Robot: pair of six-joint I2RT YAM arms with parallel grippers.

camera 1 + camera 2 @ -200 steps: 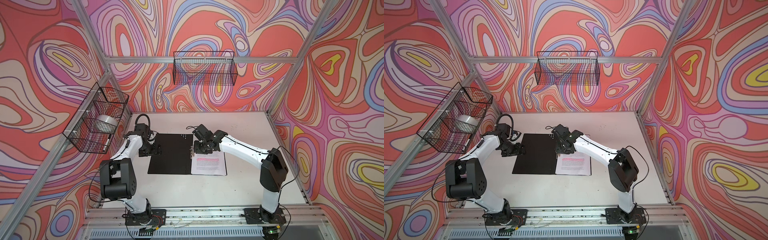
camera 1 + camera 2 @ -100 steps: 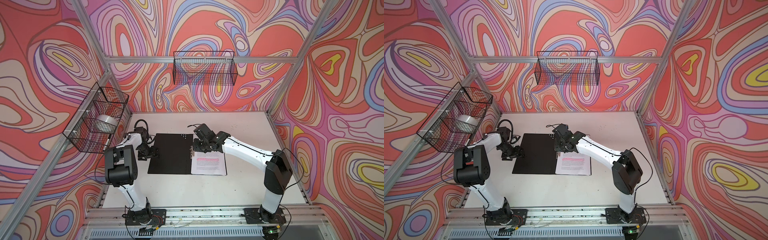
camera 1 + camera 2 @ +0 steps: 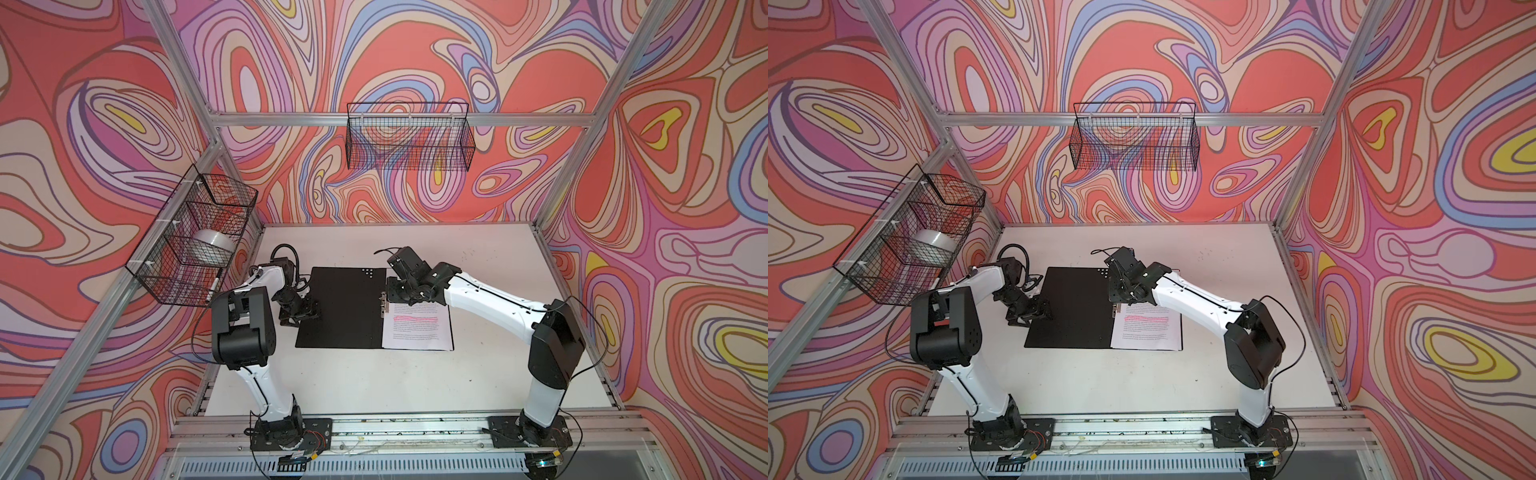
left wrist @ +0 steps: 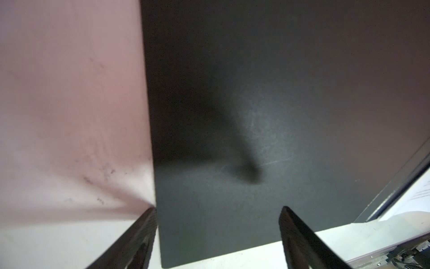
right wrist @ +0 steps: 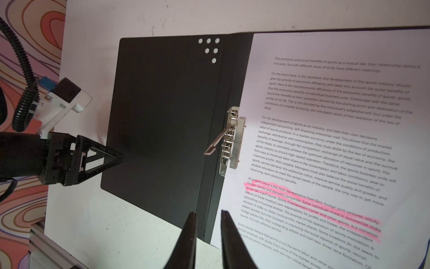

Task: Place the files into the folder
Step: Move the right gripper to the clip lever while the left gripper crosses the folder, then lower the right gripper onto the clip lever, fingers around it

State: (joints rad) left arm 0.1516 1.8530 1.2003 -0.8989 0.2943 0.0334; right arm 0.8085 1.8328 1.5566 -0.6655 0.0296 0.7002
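Folder (image 3: pixel 340 307) lies open flat mid-table (image 3: pixel 374 395), black inside up. The files (image 3: pixel 417 328) sit on its 3 o'clock half, their spine-side edge at the metal clip (image 5: pixel 232 139). The clip's lever (image 5: pixel 216 143) sticks up over the spine, so the clamp is likely not pressing; I cannot tell whether its plate bites the paper. Left gripper (image 4: pixel 218 209) is at the folder's 9 o'clock edge, jaws wide apart. One finger is right at the cover's edge, the other over the black panel, and nothing is gripped. Right gripper (image 5: pixel 208 212) is at 12 o'clock of the clip, over the top of the spine, jaws barely apart with a slim gap and nothing in it. Risks, as a guess: a push on the lever could drag loose sheets askew or out from the clip. The folder could skate on the smooth table if the left side isn't pinning it. The left finger at the edge could slip off the cover or snag under it and flip it. Swinging the cover shut with the lever up would jam on it. Nothing else lies on the table. The only obstacles are the raised lever and the right arm itself, which leans over the top of the files. One wire basket (image 3: pixel 409 141) hangs on the wall at 12 o'clock and another (image 3: pixel 191 237), at 10 o'clock, holds a pale roll (image 3: pixel 208 247). Both are well clear.
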